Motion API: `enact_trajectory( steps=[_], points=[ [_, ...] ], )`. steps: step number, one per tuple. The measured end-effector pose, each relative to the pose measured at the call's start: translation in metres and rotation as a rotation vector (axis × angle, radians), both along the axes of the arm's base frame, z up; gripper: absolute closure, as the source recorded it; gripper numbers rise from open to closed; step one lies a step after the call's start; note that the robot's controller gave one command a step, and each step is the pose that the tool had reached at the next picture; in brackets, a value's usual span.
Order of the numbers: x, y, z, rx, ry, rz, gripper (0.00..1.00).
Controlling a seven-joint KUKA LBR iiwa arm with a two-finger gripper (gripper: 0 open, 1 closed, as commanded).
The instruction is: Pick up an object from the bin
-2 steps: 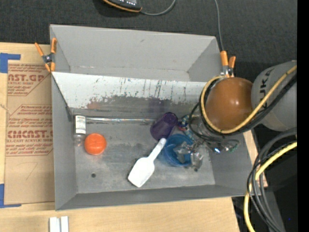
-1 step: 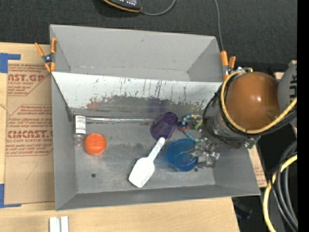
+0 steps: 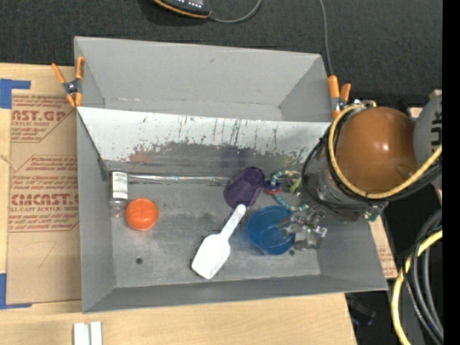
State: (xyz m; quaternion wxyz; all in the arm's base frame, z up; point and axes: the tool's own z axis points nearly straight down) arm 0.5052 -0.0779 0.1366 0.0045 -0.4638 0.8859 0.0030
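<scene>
Gripper [image 3: 305,230] low in grey bin [image 3: 180,77], opening not discernible, blue bowl [image 3: 266,232] right against its view-left side, purple cup [image 3: 244,187] just beyond, white scoop [image 3: 215,251] further left, orange cap [image 3: 142,214] well apart.

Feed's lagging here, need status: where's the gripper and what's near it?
Gripper at right rim of blue cup. White scoop close on cup's left. Purple cup just behind.

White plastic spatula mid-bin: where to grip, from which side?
Probably mid-handle on the white plastic spatula, coming straight down, closing across its narrow width. It lies flat on the bin floor, wide blade lower left, handle running to upper right. The handle's tip sits close to the purple plastic cup and the blue round plastic cup, so stay toward the blade.
</scene>
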Motion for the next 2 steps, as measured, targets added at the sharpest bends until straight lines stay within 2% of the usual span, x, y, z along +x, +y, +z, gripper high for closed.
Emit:
enact_trajectory(
  steps=[1,2],
  points=[
    [-0.0121,-0.0069,-0.002,0.001,0.0,0.046,1.0],
    [-0.0107,-0.0063,-0.0046,-0.001,-0.001,0.054,1.0]
  ],
)
